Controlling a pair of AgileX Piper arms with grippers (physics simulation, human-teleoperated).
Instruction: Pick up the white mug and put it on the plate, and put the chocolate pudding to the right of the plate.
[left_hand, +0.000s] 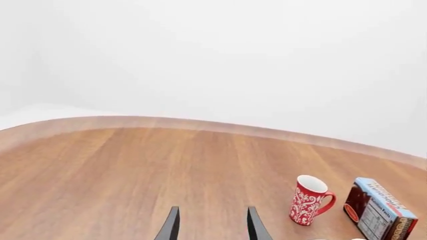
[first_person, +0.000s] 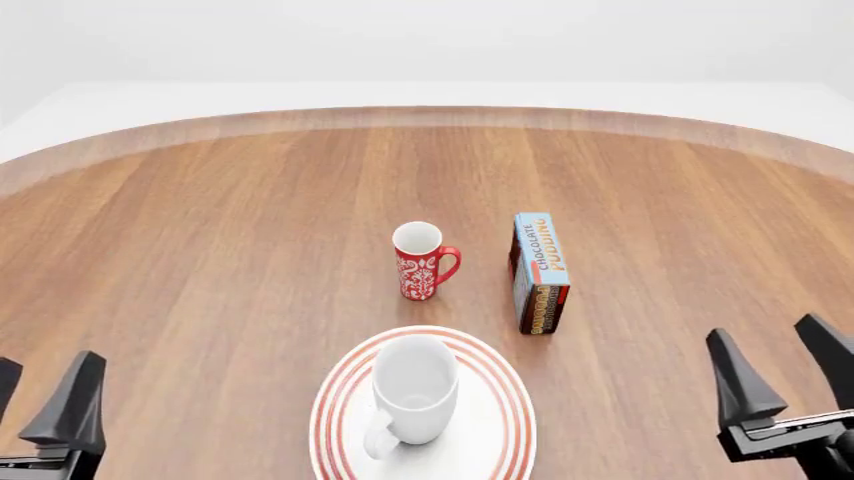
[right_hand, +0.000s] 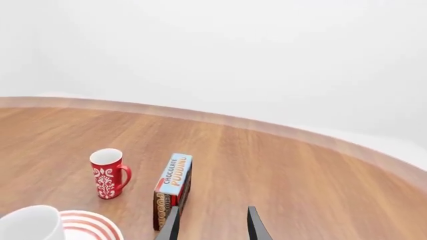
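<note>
The white mug stands upright on the red-ringed plate near the table's front edge, its handle toward the front-left. Beyond the plate's right side, the chocolate pudding box rests on a long edge with its blue face up, a small gap between them. At the front-left corner my left gripper stands open and holds nothing. My right gripper is open at the front right, well to the right of the box. The right wrist view shows the pudding, white mug and plate past the right gripper.
A slim red mug with white floral pattern stands just behind the plate, left of the pudding box. The round wooden table's far edge curves across the back. In the left wrist view the red mug and pudding sit beyond the left gripper.
</note>
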